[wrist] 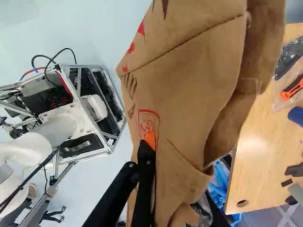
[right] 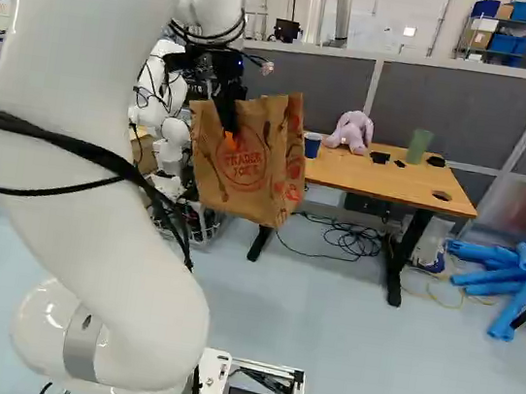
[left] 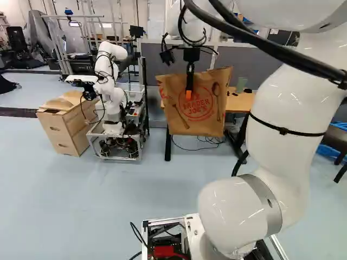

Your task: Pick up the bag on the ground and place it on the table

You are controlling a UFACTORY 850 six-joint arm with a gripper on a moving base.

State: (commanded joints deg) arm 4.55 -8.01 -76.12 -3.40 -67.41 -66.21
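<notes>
the brown paper bag (right: 268, 163) hangs from the tool (left: 188, 93), up off the floor, its open mouth upward and its body leaning a little. the tool is closed on the bag's wall below the rim — its fingers drawn close together, with an orange pad (wrist: 150, 140) showing against the printed outer face. in the right base view the wooden surface (right: 388, 181) stands to the right of the tool, and the bag overlaps its nearer end in view; i cannot tell whether any of the bag is really over it. on that surface, right of the tool, are a blue cup (right: 311, 145), a lilac plush toy (right: 352, 131) and a green cup (right: 418, 146). in the wrist view an orange-and-black cutter (wrist: 292, 89) lies across the bag from the tool. farther right of the tool in the right base view, blue tubes (right: 522, 278) are piled on the floor. to the left of the tool in the left base view stand another robot (left: 111, 81) and, beyond it, a wooden box (left: 62, 127).
</notes>
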